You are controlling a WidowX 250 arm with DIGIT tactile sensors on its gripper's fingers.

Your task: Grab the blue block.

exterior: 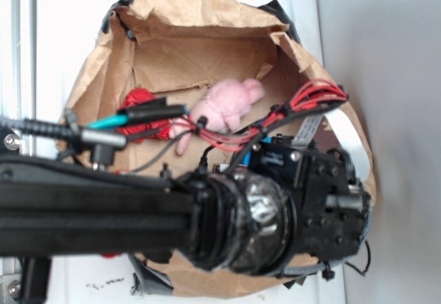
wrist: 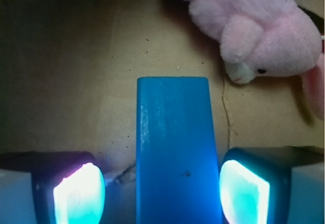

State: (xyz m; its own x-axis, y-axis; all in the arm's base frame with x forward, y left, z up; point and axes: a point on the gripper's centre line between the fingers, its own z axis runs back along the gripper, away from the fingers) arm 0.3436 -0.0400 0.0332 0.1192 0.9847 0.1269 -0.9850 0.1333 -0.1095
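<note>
A: Between the two lit pads, right of centre in the claw (wrist: 161, 188), sits the blue block (wrist: 175, 148). Wrist view shows it clearly.

B: Long axis?

A: Runs straight ahead of the claw, away from the wrist camera, parallel to the fingers. So the pads (wrist: 78, 196) face its two long sides and the narrow width is what they'd close across.

B: Claw state?

A: Released. There's a gap of bare cardboard on the left side between pad and block. The right pad looks just beside the block's edge, maybe touching; can't tell for sure. Nothing is clamped yet.

B: Block lying flat?

A: Looks flat on the brown floor of the paper bag (exterior: 207, 21). Its near end runs out of the bottom of the wrist view, so I can't see how far back it reaches under the claw.

B: Anything close by?

A: Pink plush toy (wrist: 254, 26) ahead of the claw and off to the right, past the block's far end, apart from it. Not between the pads.

B: Exterior view help?

A: Not much. The arm and wrist housing cover the claw and block. You see the bag, the plush, something red (exterior: 141, 100) at the bag's left side.

B: Judgement?

A: Slightly off-centre, left gap wider. Closing should still catch the long sides; the block may slide a bit leftward first.
</note>
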